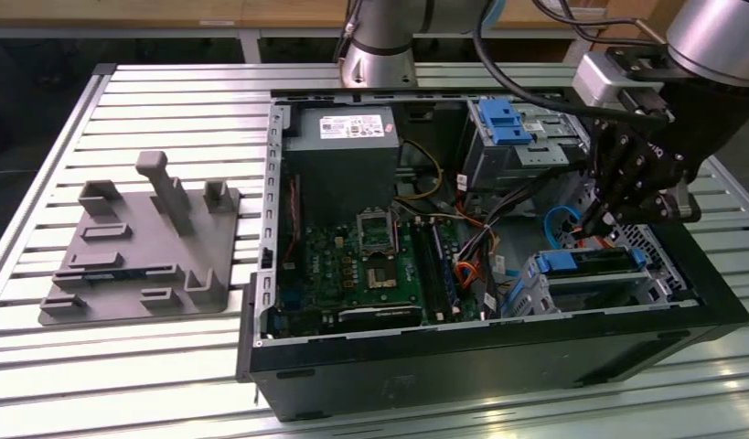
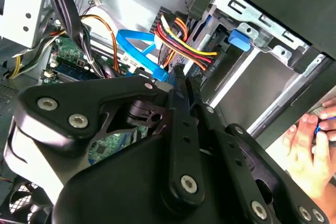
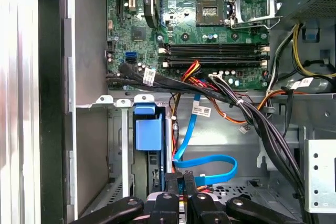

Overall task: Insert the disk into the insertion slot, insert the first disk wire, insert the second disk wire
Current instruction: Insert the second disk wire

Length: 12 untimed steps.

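Observation:
In the exterior view my gripper point(image 1: 593, 218) reaches down into the open computer case point(image 1: 472, 352), just above the insertion slot point(image 1: 648, 274), a grey perforated cage at the case's right end. The disk point(image 1: 590, 265), with its blue carrier tab, sits in that cage. The second disk wire point(image 3: 210, 162) is a bright blue looped cable. Its end lies between my fingertips point(image 3: 171, 181), and the gripper point(image 3: 181, 182) is shut on it. In the second wrist view that blue end point(image 2: 160, 74) sits right at the fingertips. The first disk wire point(image 2: 184, 43), a red-orange bundle, runs just beyond them toward the disk's end.
A silver bay with a blue latch point(image 1: 508, 123) stands further back in the case. The motherboard point(image 1: 362, 274) lies to the exterior view's left and thick black cables point(image 3: 252, 114) cross beside the cage. A grey fixture plate point(image 1: 148, 247) lies on the slatted table. A person's hand point(image 2: 310, 142) is outside the case wall.

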Tool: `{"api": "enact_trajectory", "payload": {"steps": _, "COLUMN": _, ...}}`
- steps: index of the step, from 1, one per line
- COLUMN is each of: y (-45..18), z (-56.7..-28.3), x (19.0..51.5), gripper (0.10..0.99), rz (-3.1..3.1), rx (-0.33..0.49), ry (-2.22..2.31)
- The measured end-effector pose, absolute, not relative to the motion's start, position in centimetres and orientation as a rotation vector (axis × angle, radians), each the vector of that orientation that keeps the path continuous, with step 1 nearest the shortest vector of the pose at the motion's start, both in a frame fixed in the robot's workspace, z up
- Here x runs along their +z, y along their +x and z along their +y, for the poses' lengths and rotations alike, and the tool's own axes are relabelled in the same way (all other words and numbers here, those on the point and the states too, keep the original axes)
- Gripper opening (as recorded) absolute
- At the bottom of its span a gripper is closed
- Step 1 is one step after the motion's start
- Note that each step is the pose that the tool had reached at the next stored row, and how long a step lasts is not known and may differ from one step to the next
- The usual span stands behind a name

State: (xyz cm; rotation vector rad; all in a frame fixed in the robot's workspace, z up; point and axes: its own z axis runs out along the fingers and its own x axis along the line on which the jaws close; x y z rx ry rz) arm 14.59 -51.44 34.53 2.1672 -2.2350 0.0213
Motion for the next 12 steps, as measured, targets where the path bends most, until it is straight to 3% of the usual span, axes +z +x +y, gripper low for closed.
{"api": "enact_trajectory", "payload": {"steps": 5, "y": 14.59, "z": -52.01, "x": 34.52, "gripper": 0.161, "rz": -2.259, "rx": -0.025, "ry": 2.191}}
{"api": "enact_trajectory", "payload": {"steps": 12, "y": 14.6, "z": -52.2, "x": 34.52, "gripper": 0.161, "rz": -2.261, "rx": -0.027, "ry": 2.193}}
